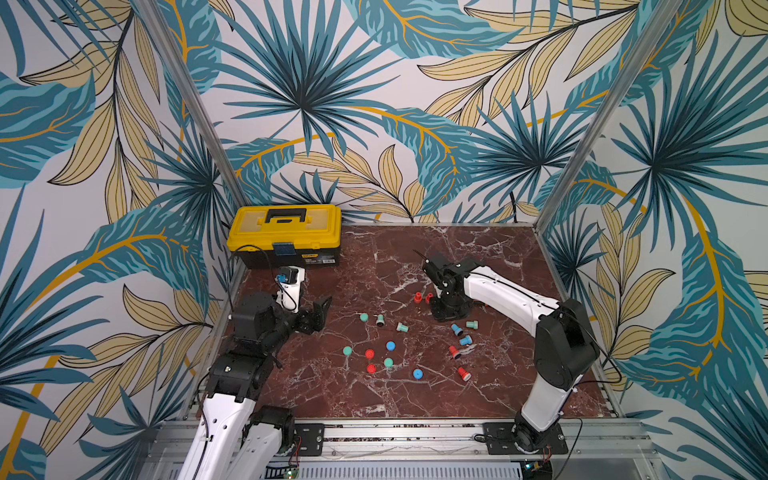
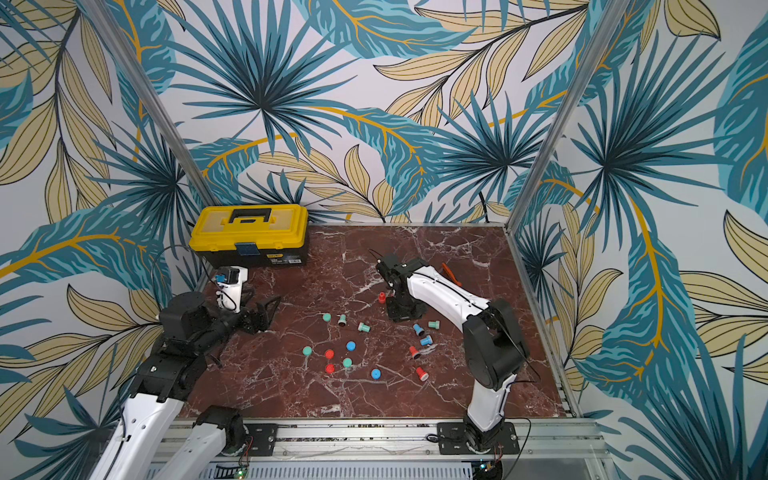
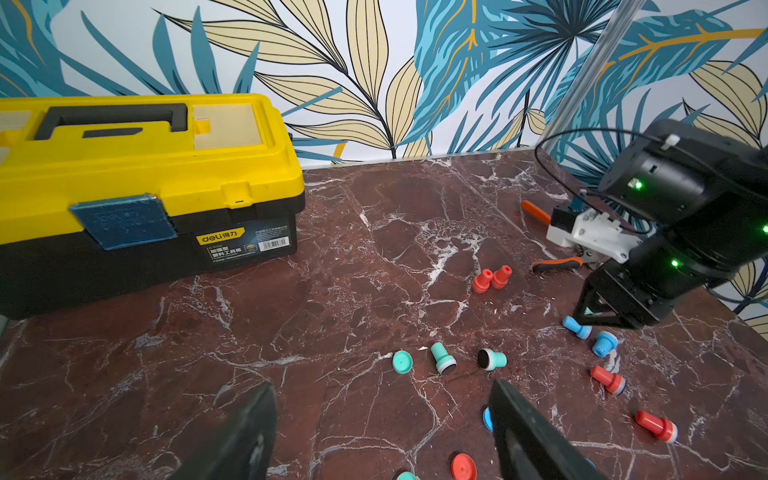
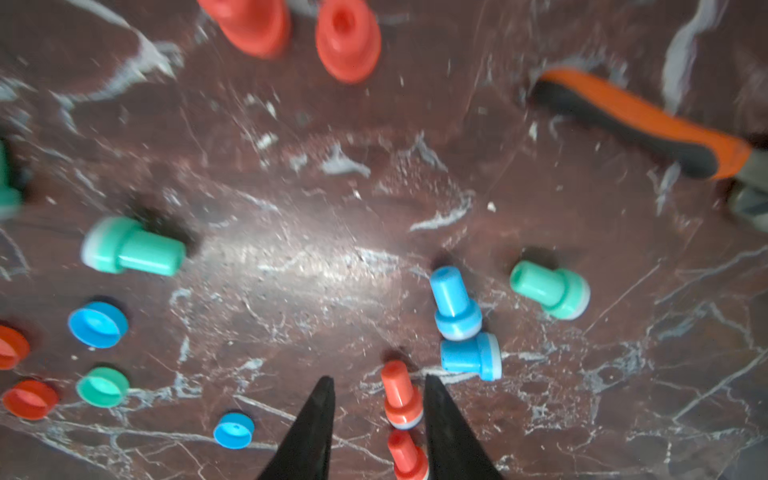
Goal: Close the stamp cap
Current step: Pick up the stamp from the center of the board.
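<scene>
Nearest on the marble surface (image 1: 374, 399) lie loose caps, a blue cap (image 1: 417, 374) and a red cap (image 1: 371, 368) among them, with red stamps (image 1: 464, 374) lying on their sides to the right. Farther in, the left tool (image 3: 383, 382) hovers spread wide and empty. The right tool (image 4: 380, 376) points down, narrowly parted, holding nothing, beside two upright red stamps (image 3: 482, 282). A yellow toolbox (image 1: 286, 232) sits back-left.
</scene>
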Action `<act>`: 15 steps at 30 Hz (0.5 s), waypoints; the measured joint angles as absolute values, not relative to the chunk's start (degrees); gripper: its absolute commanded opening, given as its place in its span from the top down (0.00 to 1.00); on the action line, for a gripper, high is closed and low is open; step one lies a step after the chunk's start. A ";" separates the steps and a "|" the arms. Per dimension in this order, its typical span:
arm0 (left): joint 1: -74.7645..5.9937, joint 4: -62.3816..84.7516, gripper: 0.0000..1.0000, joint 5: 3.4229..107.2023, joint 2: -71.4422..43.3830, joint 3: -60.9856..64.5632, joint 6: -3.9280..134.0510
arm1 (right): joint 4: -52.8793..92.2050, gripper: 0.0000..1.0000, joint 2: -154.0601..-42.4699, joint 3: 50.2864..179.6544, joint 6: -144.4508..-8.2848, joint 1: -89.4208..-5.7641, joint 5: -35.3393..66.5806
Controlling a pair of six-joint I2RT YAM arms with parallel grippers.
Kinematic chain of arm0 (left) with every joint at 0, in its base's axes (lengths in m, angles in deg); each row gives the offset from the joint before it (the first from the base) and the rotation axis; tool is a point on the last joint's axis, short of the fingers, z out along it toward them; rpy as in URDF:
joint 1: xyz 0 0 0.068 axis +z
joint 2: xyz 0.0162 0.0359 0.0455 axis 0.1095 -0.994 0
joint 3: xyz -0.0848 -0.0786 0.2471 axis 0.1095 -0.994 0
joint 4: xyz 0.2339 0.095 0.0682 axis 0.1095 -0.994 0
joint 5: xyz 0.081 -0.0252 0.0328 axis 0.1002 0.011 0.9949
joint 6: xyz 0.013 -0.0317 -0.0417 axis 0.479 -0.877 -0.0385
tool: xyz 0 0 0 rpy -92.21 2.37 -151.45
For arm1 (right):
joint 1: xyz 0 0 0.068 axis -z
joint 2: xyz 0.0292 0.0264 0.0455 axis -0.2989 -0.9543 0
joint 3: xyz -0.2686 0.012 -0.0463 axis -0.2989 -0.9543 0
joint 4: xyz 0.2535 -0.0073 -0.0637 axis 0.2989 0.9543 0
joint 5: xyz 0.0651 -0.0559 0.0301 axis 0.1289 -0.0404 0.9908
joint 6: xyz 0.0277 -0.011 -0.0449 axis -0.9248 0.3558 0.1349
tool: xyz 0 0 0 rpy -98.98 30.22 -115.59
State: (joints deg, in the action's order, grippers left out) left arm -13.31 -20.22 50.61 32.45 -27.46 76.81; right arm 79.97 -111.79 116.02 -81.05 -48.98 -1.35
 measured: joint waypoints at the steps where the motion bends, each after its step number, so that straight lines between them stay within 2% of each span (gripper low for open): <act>1: -13.31 -20.22 0.18 50.61 32.47 -27.46 76.81 | 79.70 0.62 -111.37 114.55 -81.18 -49.05 -1.13; 6: -13.31 -20.22 0.18 50.61 32.67 -27.46 76.76 | 77.85 0.63 -110.96 108.26 -81.66 -49.75 0.31; 15: -13.31 -20.22 0.18 50.64 32.76 -27.46 76.70 | 75.88 0.65 -114.94 106.88 -81.77 -51.19 0.40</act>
